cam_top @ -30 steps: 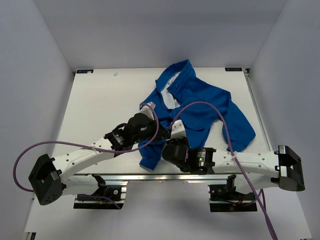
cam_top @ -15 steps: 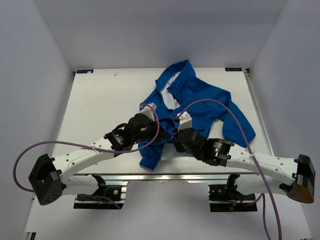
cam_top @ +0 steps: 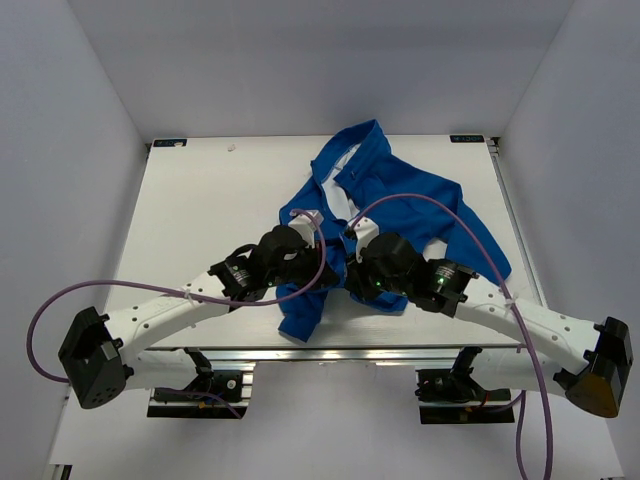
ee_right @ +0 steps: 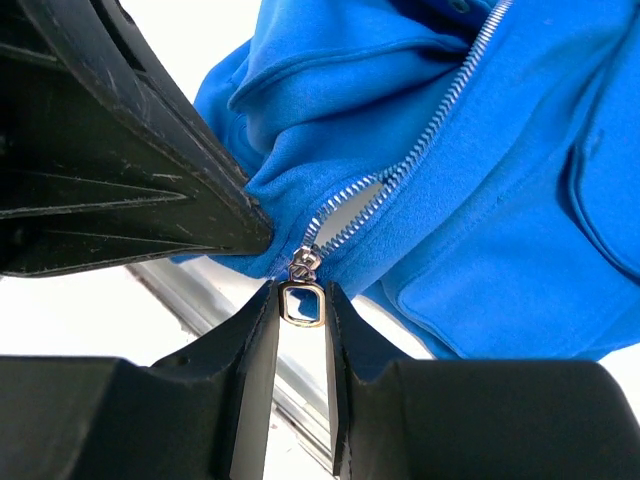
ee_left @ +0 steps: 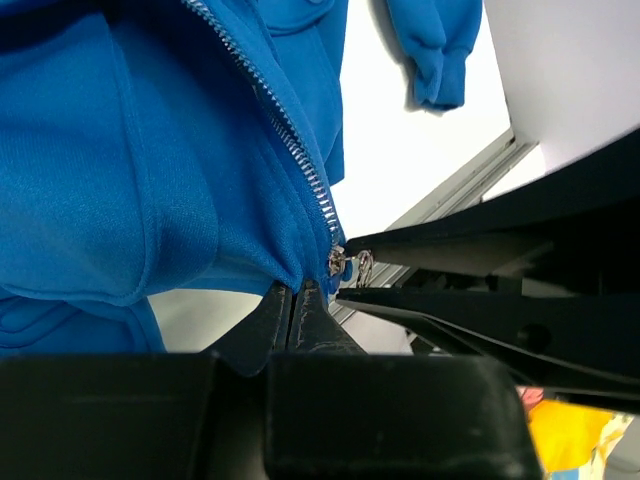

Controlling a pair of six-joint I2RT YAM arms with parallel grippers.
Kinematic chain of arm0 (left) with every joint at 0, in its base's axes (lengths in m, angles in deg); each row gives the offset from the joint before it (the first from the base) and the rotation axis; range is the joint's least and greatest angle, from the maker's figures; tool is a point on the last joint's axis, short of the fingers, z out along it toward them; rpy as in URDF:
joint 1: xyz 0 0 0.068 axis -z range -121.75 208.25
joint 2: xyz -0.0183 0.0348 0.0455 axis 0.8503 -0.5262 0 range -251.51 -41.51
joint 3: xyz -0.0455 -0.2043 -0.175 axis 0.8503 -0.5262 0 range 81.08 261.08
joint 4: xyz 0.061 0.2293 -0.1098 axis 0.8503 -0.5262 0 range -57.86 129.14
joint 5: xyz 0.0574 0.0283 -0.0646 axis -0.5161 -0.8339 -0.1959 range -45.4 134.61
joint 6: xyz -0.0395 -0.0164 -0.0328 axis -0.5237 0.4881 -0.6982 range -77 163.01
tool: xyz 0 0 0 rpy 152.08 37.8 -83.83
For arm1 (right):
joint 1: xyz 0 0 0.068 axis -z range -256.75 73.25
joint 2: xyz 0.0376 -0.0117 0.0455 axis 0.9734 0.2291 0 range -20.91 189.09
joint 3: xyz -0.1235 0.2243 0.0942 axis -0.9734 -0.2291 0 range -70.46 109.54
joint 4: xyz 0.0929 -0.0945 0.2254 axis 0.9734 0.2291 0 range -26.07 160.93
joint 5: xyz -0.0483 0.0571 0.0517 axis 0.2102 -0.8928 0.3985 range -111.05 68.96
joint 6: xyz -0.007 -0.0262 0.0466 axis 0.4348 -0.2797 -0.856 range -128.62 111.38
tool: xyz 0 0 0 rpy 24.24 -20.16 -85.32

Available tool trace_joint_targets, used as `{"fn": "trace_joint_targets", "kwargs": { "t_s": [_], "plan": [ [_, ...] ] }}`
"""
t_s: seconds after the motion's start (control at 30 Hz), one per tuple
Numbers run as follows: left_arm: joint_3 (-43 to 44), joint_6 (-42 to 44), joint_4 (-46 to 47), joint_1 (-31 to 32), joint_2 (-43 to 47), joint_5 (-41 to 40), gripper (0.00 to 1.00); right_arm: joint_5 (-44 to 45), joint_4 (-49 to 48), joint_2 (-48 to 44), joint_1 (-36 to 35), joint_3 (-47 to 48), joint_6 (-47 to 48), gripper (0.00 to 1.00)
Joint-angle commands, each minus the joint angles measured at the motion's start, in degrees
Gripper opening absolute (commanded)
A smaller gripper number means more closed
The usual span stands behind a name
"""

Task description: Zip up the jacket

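Left gripper (ee_left: 297, 295): clamps tight on the bottom hem of the jacket (cam_top: 400, 215), fingers pressed together with blue cloth between them, just beside the foot of the zipper (ee_left: 285, 130). Right gripper (ee_right: 302, 300): meets it almost tip to tip from the opposite side and nips the zipper pull (ee_right: 302, 303), a small metal loop hanging below the slider, with one finger against each side (the gap between the fingers looks no wider than the loop).

Jacket: lies rumpled on the white table (cam_top: 200, 200), right of centre, collar toward the far edge, white lining showing at the open neck, one sleeve trailing toward the right side, bottom hem drawn toward the near edge where the left gripper holds it.

Zipper: shows silver teeth running up from the slider, with a small gap open between the two rows just above it and the rows together farther up, as seen from the right wrist. Pocket flap (ee_right: 610, 190): sits on the front panel beside the teeth. Sleeve cuff (ee_left: 440, 75): rests on the table beyond the hem.

Metal rail (ee_left: 450, 185): runs along the table's near edge behind the pinched hem. Purple cable (cam_top: 430, 205): arcs over the blue cloth from the right arm. Two small dark tags (cam_top: 170, 142): mark the table's far corners, print too small to read.
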Motion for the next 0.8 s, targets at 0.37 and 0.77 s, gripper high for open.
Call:
{"fn": "trace_joint_targets", "kwargs": {
  "t_s": [0.37, 0.77],
  "plan": [
    [3.4, 7.8, -7.3, 0.7, 0.4, 5.7, 0.00, -11.5, 1.8, 1.6, 7.1, 4.9, 3.9, 0.00],
    [5.7, 11.2, -12.6, 0.7, -1.0, 6.2, 0.00, -10.8, 1.2, 0.8, 7.9, 4.1, 7.7, 0.00]
  ]
}}
